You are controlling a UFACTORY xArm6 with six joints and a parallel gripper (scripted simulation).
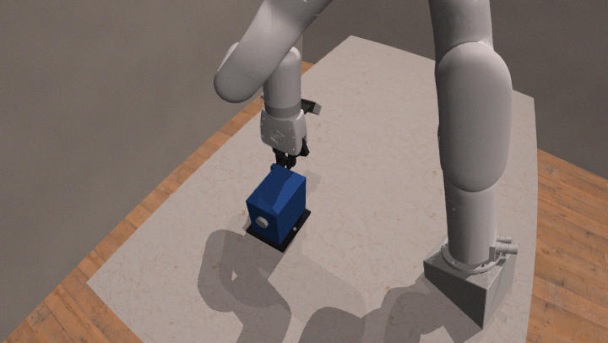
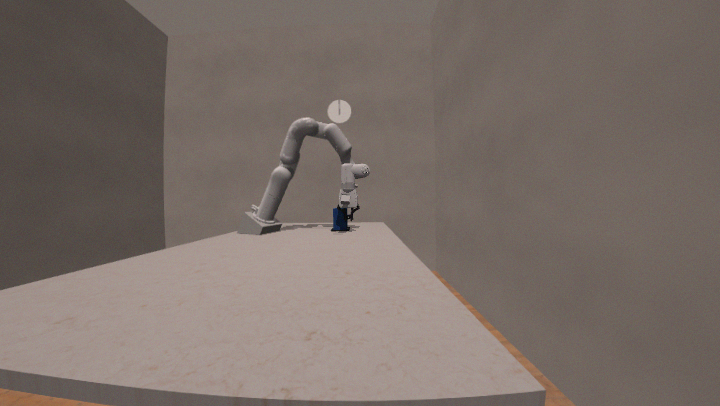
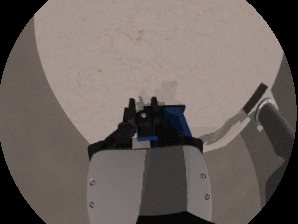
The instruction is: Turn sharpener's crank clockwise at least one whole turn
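Note:
The blue pencil sharpener (image 1: 276,204) stands on a black base plate (image 1: 279,233) near the middle of the table, with a white round part (image 1: 261,221) on its near end. My gripper (image 1: 285,161) points down at the sharpener's far end, just behind its top edge. It is shut on the crank knob, which the sharpener's body and my fingers mostly hide. In the exterior view the gripper (image 2: 352,213) hangs just right of the sharpener (image 2: 340,219). In the wrist view the fingers stand beside the blue body (image 3: 174,120).
The arm's grey base block (image 1: 470,280) sits on the table to the right of the sharpener. The table's left edge and the wooden floor (image 1: 178,166) run to the left of the sharpener. A round white disc (image 2: 338,110) hangs on the back wall.

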